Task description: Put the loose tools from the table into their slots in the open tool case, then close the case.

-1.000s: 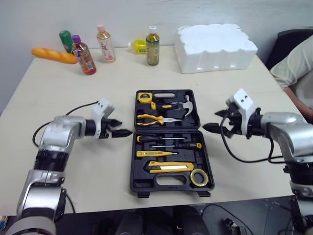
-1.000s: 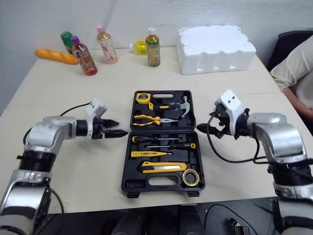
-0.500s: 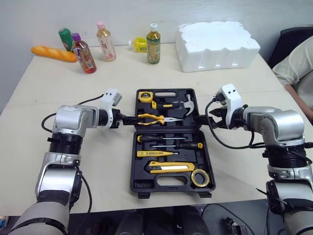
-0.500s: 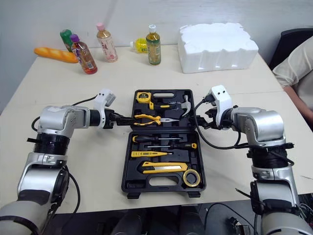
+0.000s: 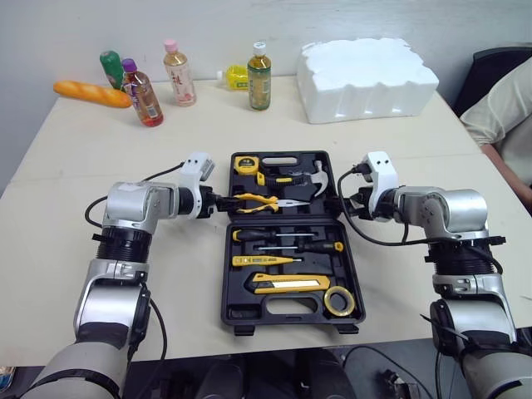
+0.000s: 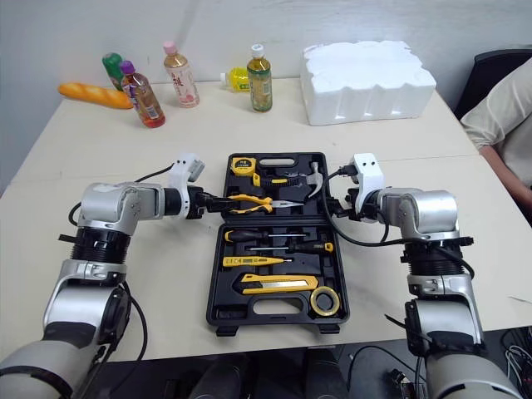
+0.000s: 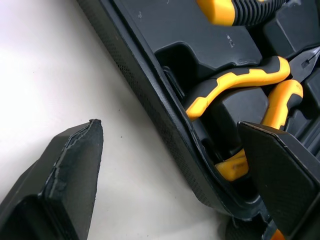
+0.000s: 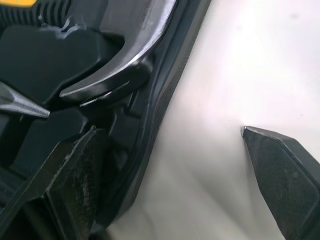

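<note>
The tool case [image 5: 249, 312] lies open and flat in the middle of the table [image 5: 100, 166], a little toward the near edge. Its slots look full. The far half holds a tape measure [image 5: 245, 165], a hammer [image 5: 309, 177] and pliers [image 5: 266, 200]. The near half holds screwdrivers [image 5: 283, 237], a utility knife [image 5: 287, 284] and a roll of tape [image 5: 337, 301]. I see no loose tool on the table around it, so the packing part looks done and only the closing is left.

Both arms seem set up for that. The left gripper [image 5: 218, 200] is at the left side wall of the far half, level with the pliers' handles. Its fingers [image 7: 65, 180] are spread, one over the bare table and the other over the inside of the case, so they straddle the wall without pinching it. The right gripper [image 5: 347, 205] mirrors it at the right side wall beside the hammer head, with its fingers [image 8: 285, 175] also parted across the rim. Whether any finger touches the plastic I can't quite tell from here.

Along the far edge stand four bottles [image 5: 259, 76], with a loaf of bread [image 5: 91, 93] toward the far left corner and a white foam block [image 5: 366, 79] to the right. A person's sleeve [image 5: 507, 108] shows off the table's right edge.
</note>
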{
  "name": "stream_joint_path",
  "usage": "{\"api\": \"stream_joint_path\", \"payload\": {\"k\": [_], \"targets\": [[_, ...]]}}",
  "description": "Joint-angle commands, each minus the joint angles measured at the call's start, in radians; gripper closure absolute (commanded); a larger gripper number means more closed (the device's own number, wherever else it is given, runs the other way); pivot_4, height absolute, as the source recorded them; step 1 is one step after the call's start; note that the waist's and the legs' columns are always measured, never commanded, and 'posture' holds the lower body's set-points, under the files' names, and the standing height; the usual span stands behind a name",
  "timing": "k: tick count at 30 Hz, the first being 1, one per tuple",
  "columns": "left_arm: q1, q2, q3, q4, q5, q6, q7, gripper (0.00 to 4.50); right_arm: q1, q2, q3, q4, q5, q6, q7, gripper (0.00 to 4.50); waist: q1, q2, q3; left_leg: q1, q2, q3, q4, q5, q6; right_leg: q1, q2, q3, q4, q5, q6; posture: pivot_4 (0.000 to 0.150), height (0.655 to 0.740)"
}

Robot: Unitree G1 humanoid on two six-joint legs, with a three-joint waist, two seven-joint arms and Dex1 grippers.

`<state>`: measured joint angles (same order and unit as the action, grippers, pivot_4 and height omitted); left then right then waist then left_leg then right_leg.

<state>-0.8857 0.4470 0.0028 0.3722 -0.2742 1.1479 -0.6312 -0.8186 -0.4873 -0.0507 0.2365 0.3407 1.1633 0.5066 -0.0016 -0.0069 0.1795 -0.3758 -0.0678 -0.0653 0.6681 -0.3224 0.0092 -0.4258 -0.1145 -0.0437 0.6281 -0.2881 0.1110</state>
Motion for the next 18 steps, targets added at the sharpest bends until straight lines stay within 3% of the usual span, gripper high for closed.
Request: {"api": "stream_joint_path", "payload": {"k": [1, 5, 8, 18], "targets": [[0.035, 0.02, -0.064, 0.013, 0.024, -0.007, -0.013, 1.96, -0.007, 0.007, -0.002, -0.004, -0.008, -0.027, -0.01, 1.23, 0.0, 0.001, -0.001, 0.0, 0.0, 0.0, 0.0, 0.0, 0.0, 0.0, 0.0, 0.0, 0.0, 0.0, 0.0, 0.15, 0.739], [0.064, 0.032, -0.105, -0.004, 0.041, -0.028, -0.014, 3.64, -0.001, 0.027, 0.002, -0.046, 0.0, 0.01, -0.026, 3.21, 0.001, 0.003, -0.004, 0.002, 0.0, 0.0, -0.001, 0.0, 0.0, 0.001, 0.0, 0.001, 0.0, 0.0, 0.0, 0.15, 0.739], [0.083, 0.029, -0.122, -0.025, 0.039, -0.026, -0.01, 4.07, 0.009, 0.038, -0.007, -0.071, 0.012, 0.026, -0.032, 4.49, 0.0, 0.003, -0.011, 0.006, 0.0, 0.0, -0.002, 0.0, 0.0, 0.004, 0.0, 0.001, 0.0, 0.0, 0.0, 0.15, 0.739], [0.121, -0.004, -0.097, -0.096, -0.006, 0.002, -0.002, 4.14, 0.032, 0.032, -0.009, -0.123, 0.012, 0.021, -0.046, 4.5, 0.0, 0.004, -0.011, 0.008, 0.0, 0.0, -0.003, 0.0, 0.0, 0.006, 0.0, 0.01, -0.001, 0.0, 0.0, 0.15, 0.739]]}}
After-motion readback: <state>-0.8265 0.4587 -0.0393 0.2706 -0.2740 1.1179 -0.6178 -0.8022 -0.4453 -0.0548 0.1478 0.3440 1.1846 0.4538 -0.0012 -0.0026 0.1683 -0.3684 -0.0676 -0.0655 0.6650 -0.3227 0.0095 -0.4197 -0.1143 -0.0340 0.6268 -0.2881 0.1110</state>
